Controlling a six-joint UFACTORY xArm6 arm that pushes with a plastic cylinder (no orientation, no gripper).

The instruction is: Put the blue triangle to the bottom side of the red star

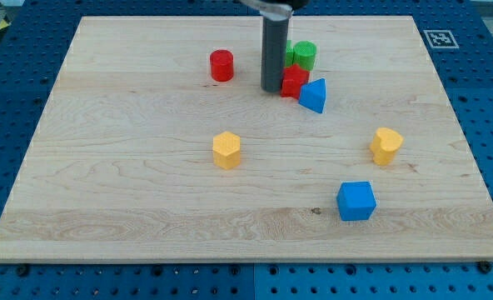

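Blue triangle [314, 95] sits just right of my tip [271, 89], touching the red star [294, 82] at its lower right — nearly placed; it needs nudging left, under the star. My tip is a bare rod, holding nothing.
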